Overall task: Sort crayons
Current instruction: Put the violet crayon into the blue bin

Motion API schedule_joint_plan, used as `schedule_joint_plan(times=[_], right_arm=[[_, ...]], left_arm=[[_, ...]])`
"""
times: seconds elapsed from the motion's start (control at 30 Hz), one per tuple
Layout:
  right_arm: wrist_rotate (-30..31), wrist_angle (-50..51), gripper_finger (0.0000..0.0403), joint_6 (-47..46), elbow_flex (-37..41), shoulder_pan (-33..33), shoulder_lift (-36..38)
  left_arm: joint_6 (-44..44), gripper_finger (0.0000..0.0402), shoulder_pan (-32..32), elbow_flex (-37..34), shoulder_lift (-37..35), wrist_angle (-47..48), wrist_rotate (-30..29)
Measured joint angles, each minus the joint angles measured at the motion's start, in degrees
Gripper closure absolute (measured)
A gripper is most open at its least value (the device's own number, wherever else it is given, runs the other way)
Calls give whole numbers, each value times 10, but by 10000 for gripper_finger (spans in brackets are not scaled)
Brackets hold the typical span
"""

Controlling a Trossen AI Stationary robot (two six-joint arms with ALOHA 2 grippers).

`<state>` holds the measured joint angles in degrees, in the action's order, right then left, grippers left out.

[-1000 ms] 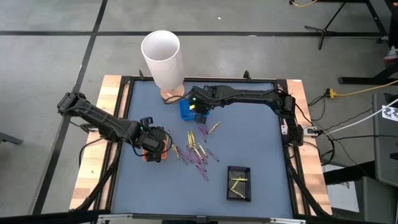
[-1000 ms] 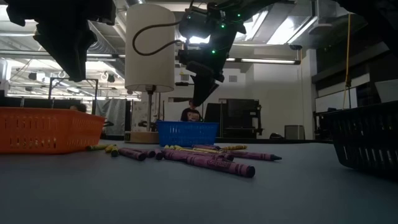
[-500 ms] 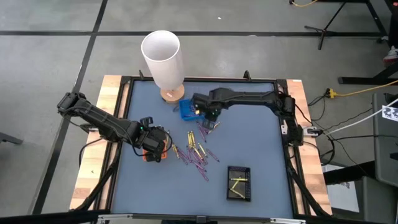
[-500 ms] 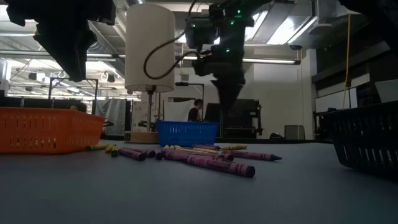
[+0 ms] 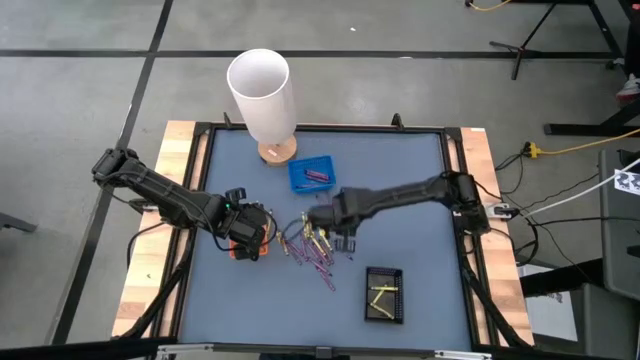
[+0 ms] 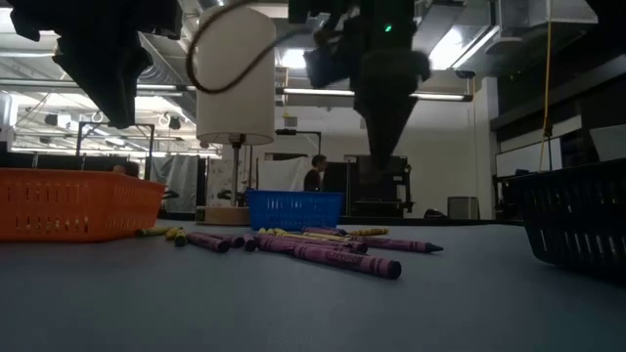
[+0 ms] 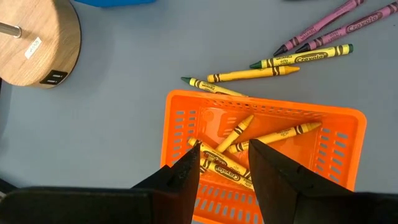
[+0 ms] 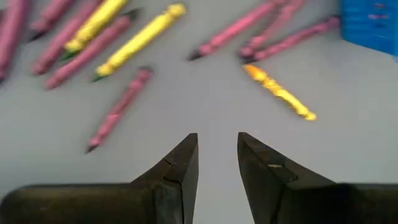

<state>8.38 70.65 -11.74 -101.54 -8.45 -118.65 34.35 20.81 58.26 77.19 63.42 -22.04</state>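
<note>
Loose crayons (image 5: 316,247), purple-pink, yellow and orange-gold, lie flat on the blue-grey mat mid-table, also seen in the low view as crayons (image 6: 323,249). My right gripper (image 5: 332,228) hangs open above them, pointing down; in its wrist view the right gripper (image 8: 216,142) has only bare mat between its fingers, with a pink crayon (image 8: 118,109) and an orange-gold one (image 8: 280,93) nearby. My left gripper (image 7: 222,155) stands open above the orange tray (image 7: 267,113), which holds yellow crayons (image 7: 268,137).
A blue tray (image 5: 311,174) with purple crayons stands toward the far edge. A black tray (image 5: 384,293) with yellow crayons sits near the front right. A lamp with a white shade (image 5: 262,92) and a wooden foot (image 7: 34,40) stands at the far edge.
My right gripper has swung from over the blue tray toward the table's near edge and now hangs over the loose crayons; it has tipped to point more steeply down. The blue tray with its purple crayons now shows uncovered.
</note>
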Motion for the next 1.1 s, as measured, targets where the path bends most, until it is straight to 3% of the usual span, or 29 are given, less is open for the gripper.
schedule_joint_plan(times=[0.2, 0.4, 0.67, 1.1], right_arm=[[-1, -7, 292, -18, 1, -65, 0], [-2, -64, 292, -55, 51, -98, 3], [-27, -137, 292, -81, 115, -104, 4], [-18, -185, 292, -124, 132, -104, 3]], left_arm=[[0, 282, 0, 0, 0, 0, 0], [0, 282, 0, 0, 0, 0, 0], [0, 282, 0, 0, 0, -1, 0], [0, 282, 0, 0, 0, -1, 0]])
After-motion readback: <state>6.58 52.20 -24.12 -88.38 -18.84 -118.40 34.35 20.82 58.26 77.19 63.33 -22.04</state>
